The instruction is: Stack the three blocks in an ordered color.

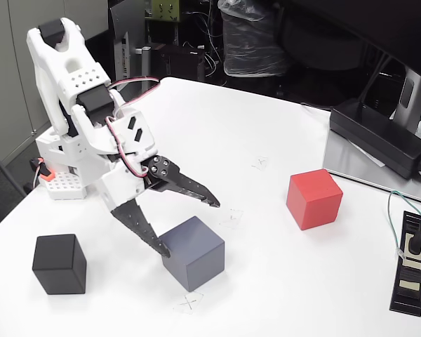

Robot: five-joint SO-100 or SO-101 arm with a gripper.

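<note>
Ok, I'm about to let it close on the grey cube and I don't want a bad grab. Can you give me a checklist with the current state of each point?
1. Pincer open: ok, the jaws are spread wide.
2. Grey block between the jaws: not ok; the lower finger touches its left edge, while the upper finger ends above and behind its top.
3. Grey block upright on the table: ok, flat on one face.
4. Space around the grey block: ok; the black block and red block stand well apart from it.
5. Stack started: not ok, all three lie separate.
6. Cables clear of the jaws: cannot tell.
</note>
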